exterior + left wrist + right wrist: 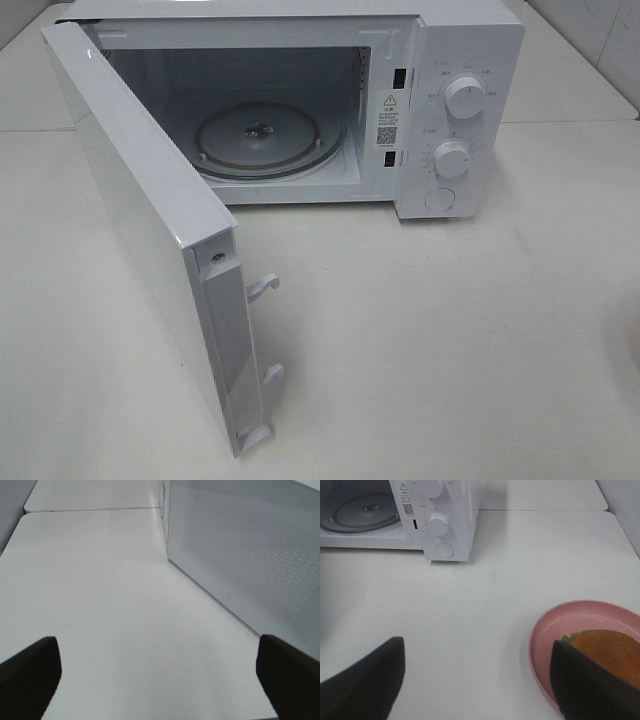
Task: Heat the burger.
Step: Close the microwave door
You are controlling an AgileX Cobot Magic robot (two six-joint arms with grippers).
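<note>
Door (150,230) swung wide, turntable (262,143) bare. Burger (610,652) sitting on plate (555,630) on table (450,340), right of microwave (440,60). Right gripper (477,680) spread apart, hovering by plate, gripping nothing. Left gripper (159,672) wide open beside door. Next up, probably: grab plate rim, slide inside.

White microwave (300,110), pink plate (555,630), golden-brown burger (612,652)

Even, diffuse overhead light, bright overall, slightly washed-out whites. Soft shadow on the desk (450,350) under the open microwave door (150,240); microwave cavity (270,130) darker, with faint glare on the glass turntable (265,140). Wrist views: close-up fingers (365,685) are dark, blurred silhouettes; the far background is mildly soft. No obvious edge distortion.
</note>
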